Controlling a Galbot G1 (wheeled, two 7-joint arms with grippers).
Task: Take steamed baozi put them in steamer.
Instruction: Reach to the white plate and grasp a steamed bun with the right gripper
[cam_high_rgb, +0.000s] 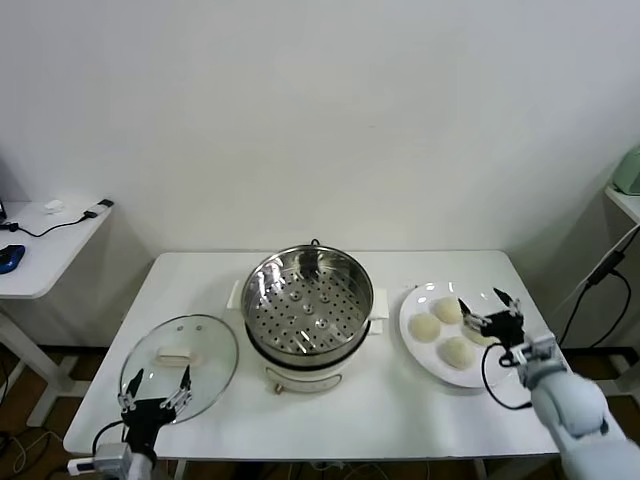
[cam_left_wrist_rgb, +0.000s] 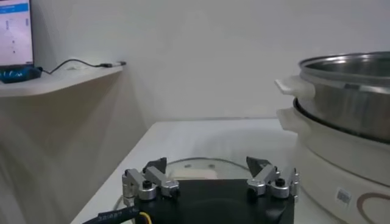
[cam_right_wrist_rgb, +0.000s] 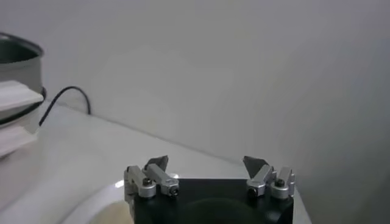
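The 4 baozi (cam_high_rgb: 443, 328) lie on a plate (cam_high_rgb: 415, 342) right of the empty steamer (cam_high_rgb: 306, 304), the right gripper (cam_high_rgb: 492, 316) hovers open over them, and the left gripper (cam_high_rgb: 155, 392) waits open above the lid (cam_high_rgb: 180, 360).

The steamer (cam_high_rgb: 306, 310) stands open-topped mid-table, its tray reachable from above. Bare table (cam_high_rgb: 390, 400) lies in front of it and between it and the plate (cam_high_rgb: 415, 345) on the right. The glass lid (cam_high_rgb: 180, 362) fills the front-left corner.
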